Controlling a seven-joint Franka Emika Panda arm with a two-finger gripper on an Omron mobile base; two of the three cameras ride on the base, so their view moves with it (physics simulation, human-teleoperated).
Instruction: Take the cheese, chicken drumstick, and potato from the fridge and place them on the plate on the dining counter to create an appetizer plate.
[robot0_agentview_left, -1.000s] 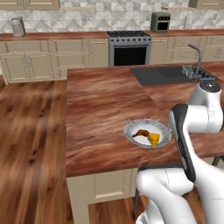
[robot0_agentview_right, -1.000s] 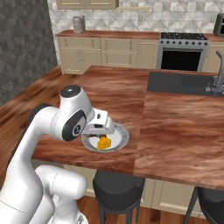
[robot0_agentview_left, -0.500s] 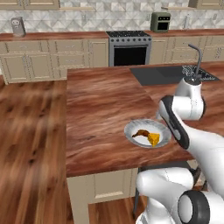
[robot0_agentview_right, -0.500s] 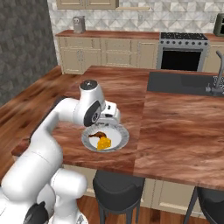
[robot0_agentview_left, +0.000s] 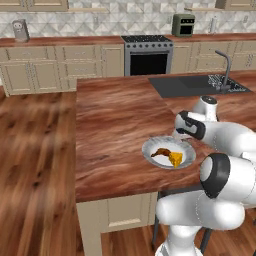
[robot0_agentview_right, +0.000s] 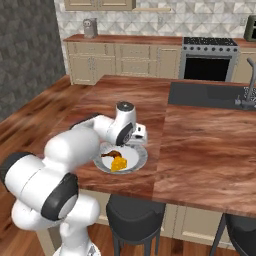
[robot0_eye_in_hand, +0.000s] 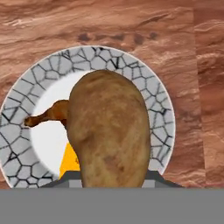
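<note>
A tan-brown potato (robot0_eye_in_hand: 109, 127) hangs just above the plate (robot0_eye_in_hand: 26, 100), close to the hand camera, and my gripper (robot0_agentview_right: 136, 144) is shut on it. The round grey-white plate (robot0_agentview_left: 150, 146) lies near the front edge of the reddish-brown dining counter (robot0_agentview_left: 115, 115). On it rest the dark chicken drumstick (robot0_agentview_left: 161, 152) and the yellow-orange cheese (robot0_agentview_left: 176, 159). From the right base view the drumstick (robot0_agentview_right: 111, 154) lies just behind the cheese (robot0_agentview_right: 119, 164). In the hand view the potato covers part of the drumstick (robot0_eye_in_hand: 52, 114) and most of the cheese (robot0_eye_in_hand: 69, 164). The fridge is out of view.
A dark inset sink (robot0_agentview_left: 197, 84) with a faucet (robot0_agentview_left: 225, 65) sits at the counter's far right. A stove (robot0_agentview_left: 147, 52) stands at the back wall counter. Dark stools (robot0_agentview_right: 132, 217) stand below the counter's front edge, and wood floor lies to the left.
The arm has folded down and the hand has come lower over the far side of the plate, still holding the potato. Drumstick and cheese have not moved.
</note>
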